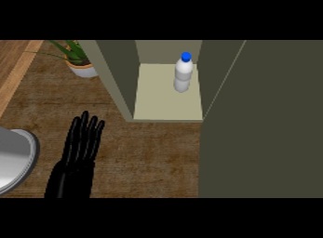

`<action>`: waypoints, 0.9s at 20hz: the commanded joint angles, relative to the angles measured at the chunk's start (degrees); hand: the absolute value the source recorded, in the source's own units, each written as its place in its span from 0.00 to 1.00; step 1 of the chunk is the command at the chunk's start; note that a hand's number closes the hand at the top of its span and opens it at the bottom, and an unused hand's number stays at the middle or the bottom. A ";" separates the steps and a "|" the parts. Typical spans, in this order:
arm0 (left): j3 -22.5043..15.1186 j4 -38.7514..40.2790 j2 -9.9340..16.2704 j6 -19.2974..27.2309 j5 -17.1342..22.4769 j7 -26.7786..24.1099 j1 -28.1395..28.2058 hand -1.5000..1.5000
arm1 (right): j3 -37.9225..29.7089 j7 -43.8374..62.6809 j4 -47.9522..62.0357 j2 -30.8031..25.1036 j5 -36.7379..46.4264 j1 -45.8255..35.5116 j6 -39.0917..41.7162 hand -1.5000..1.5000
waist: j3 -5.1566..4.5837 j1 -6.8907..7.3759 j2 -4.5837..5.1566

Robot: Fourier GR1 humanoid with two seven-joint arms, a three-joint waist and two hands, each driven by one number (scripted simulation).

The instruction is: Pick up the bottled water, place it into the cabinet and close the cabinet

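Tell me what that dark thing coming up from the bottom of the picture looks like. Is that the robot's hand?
Yes, that is the robot's left hand. It is plain glossy black all over, with long, slender fingers that look much like a person's. No cables, markings or sleeve show on it, and the forearm behind it is hardly visible. The right hand does not show in this view.

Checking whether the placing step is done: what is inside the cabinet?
The bottled water stands upright on the cabinet shelf, toward its right side. The open door covers everything further right.
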 commanded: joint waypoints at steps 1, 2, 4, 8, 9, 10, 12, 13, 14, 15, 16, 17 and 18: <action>1.58 -1.62 1.57 -1.06 0.64 -1.65 3.09 0.00 | 6.88 7.36 -13.16 1.59 11.46 -1.70 -4.13 1.00 | -0.19 0.19 -0.05; 1.04 -2.09 1.84 -1.45 0.70 -2.44 5.27 0.00 | 8.62 7.25 -10.98 2.39 14.03 -2.39 -4.22 1.00 | -0.09 -0.02 -0.18; 2.69 -3.73 2.69 -1.77 1.69 -2.59 6.25 0.00 | 10.37 8.43 -13.54 1.20 15.04 -3.22 -4.09 1.00 | -0.15 -0.07 -0.37; 5.28 -4.14 5.50 -5.57 3.81 -4.51 9.93 0.00 | 18.74 10.92 -11.97 4.62 20.97 -8.04 -6.64 1.00 | -0.19 0.37 -0.30; 4.66 -6.89 5.54 -4.43 3.48 -3.99 11.07 0.00 | 19.91 12.78 -12.37 6.14 22.20 -10.31 -8.22 1.00 | -0.14 1.16 -0.19; 6.47 -5.50 5.73 -4.53 4.07 -3.80 9.87 0.00 | 22.80 13.39 -10.33 6.76 24.59 -11.94 -7.94 1.00 | -0.28 1.05 -0.27; 6.42 -5.59 5.47 -5.42 4.41 -4.12 9.83 0.00 | 25.60 15.82 -8.34 8.80 27.85 -15.43 -9.45 1.00 | -0.28 0.88 -0.21; 7.24 -5.46 5.96 -6.36 5.19 -4.36 10.46 0.00 | 26.15 16.71 -7.10 10.01 28.63 -17.97 -10.08 1.00 | -0.25 1.17 -0.07; 6.86 -5.75 6.86 -6.62 4.60 -4.32 11.39 0.00 | 26.98 18.55 -8.17 10.35 29.18 -18.33 -10.77 1.00 | -0.26 0.97 -0.24; 7.48 -7.21 6.94 -6.28 5.62 -3.21 11.18 0.00 | 26.98 20.16 -8.23 10.80 28.29 -20.24 -10.84 1.00 | -0.30 1.48 -0.17; 8.26 -6.46 8.28 -8.45 6.29 -4.22 12.84 0.00 | 27.18 20.05 -6.02 11.90 29.48 -21.68 -11.51 1.00 | -0.32 1.51 -0.30; 8.59 -6.46 8.28 -8.99 6.50 -4.74 13.08 0.00 | 27.13 22.55 -7.55 13.07 28.69 -23.70 -12.42 1.00 | -0.38 1.68 -0.16; 9.22 -6.39 8.76 -9.52 6.93 -4.47 12.80 0.00 | 27.97 22.50 -4.51 13.11 29.16 -25.48 -12.92 1.00 | -0.42 1.58 -0.24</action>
